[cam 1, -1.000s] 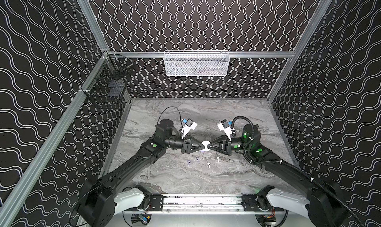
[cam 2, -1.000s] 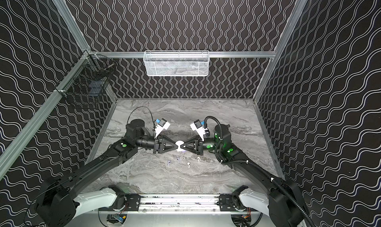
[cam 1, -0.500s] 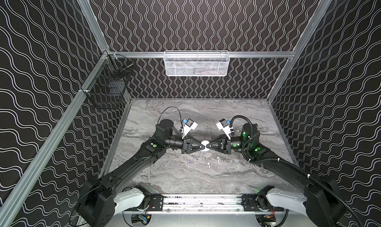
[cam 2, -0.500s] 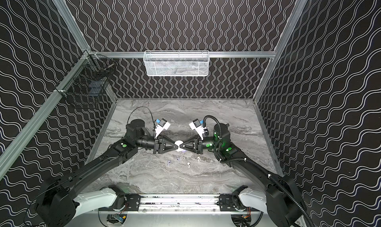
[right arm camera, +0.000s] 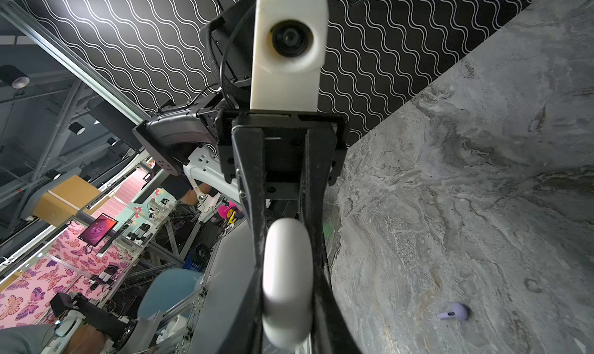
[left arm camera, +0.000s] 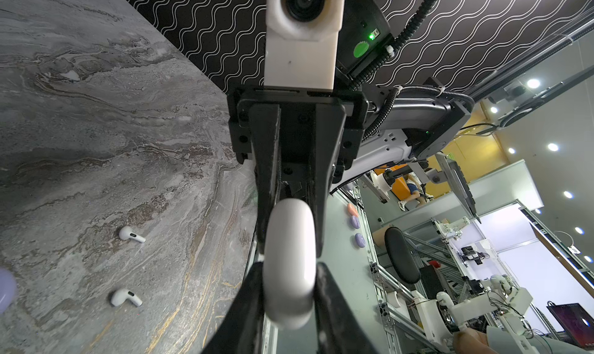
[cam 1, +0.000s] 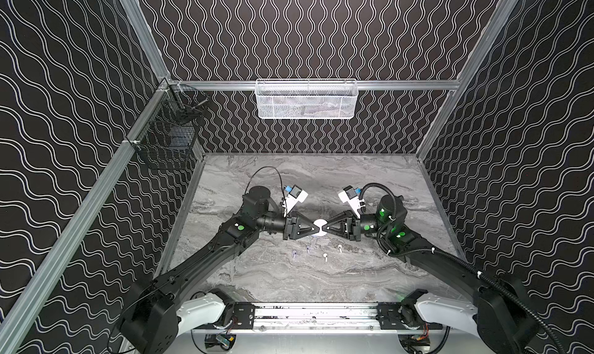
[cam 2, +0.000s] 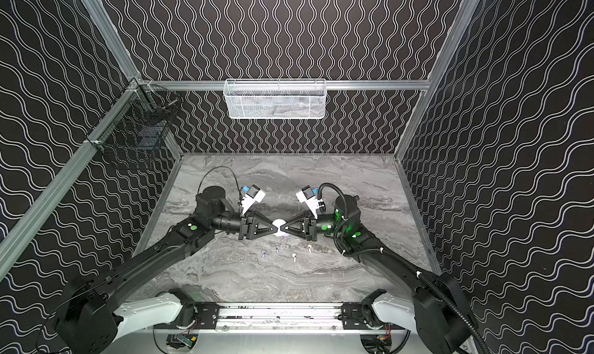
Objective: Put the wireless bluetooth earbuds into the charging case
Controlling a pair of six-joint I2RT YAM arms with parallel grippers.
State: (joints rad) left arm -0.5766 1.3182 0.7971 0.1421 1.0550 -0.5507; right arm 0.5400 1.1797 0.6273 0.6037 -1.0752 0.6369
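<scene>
While clenched on charging case point(cam 1: 319, 223) w/ left claw point(cam 1: 316, 230) & right claw point(cam 1: 323, 230) from opp. sides, treat as prob. smooth, slippery shell; grip flat faces. Earbuds point(cam 1: 325, 256) on tabletop point(cam 1: 289, 182) below claws, base side: tiny, light, roll-prone; pinch by stem.

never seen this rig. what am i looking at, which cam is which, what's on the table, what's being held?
Two black robot arms work over a grey marble-patterned tabletop inside a wavy-patterned booth. The two wide pictures come from one stereo camera overhead, so they nearly match. The two close-ups come from a camera on each arm's wrist, looking along its pincer. The left pincer and right pincer meet mid-table, both shut on one smooth white round charging case. Loose on the tabletop, nearer the arm bases, lie two pale lavender stemmed earbuds and two white stemmed earbuds.
</scene>
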